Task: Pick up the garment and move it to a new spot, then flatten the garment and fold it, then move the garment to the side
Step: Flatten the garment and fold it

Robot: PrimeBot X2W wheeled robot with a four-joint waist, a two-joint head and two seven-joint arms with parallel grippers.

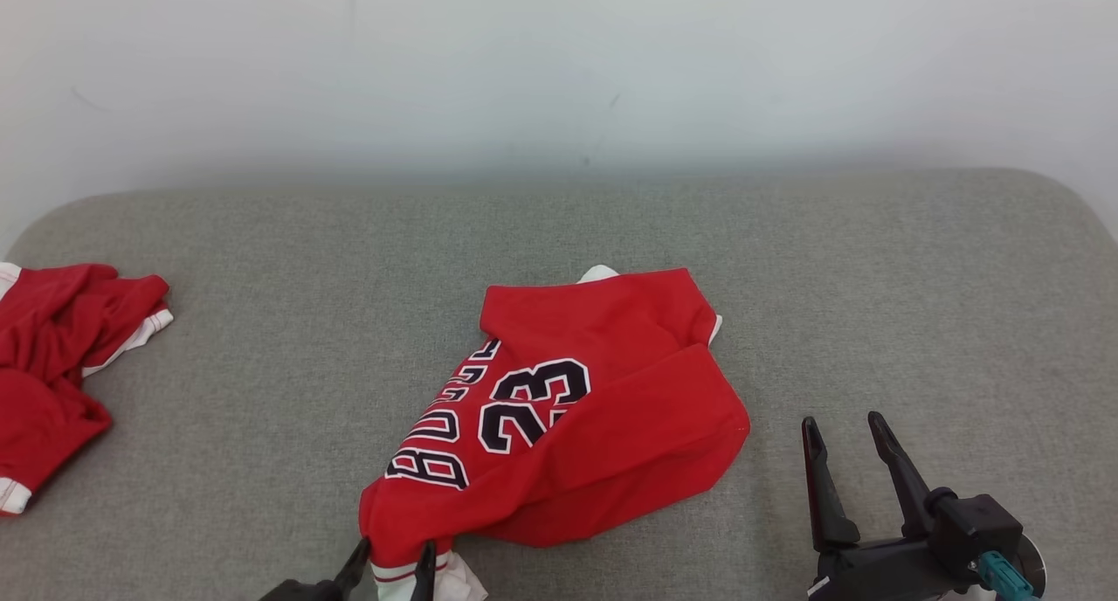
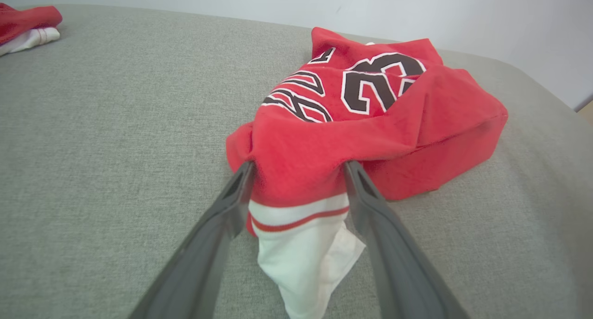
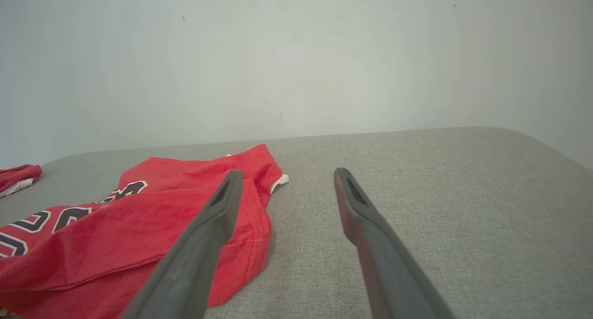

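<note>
The red number 23 jersey [image 1: 594,426] lies loosely folded in the middle of the grey upholstered surface [image 1: 262,260], down towards its front edge, and the left pincer [image 1: 390,553] is right at its near end, fingers spread wide either side of the white striped trim [image 2: 296,217], tips touching the red cloth but not squeezing it. Over by the front right corner the right pincer [image 1: 843,422] hangs spread wide above bare fabric, just beside the jersey and gripping nothing. Away at the left edge sits a second red garment [image 1: 52,356], crumpled.
</note>
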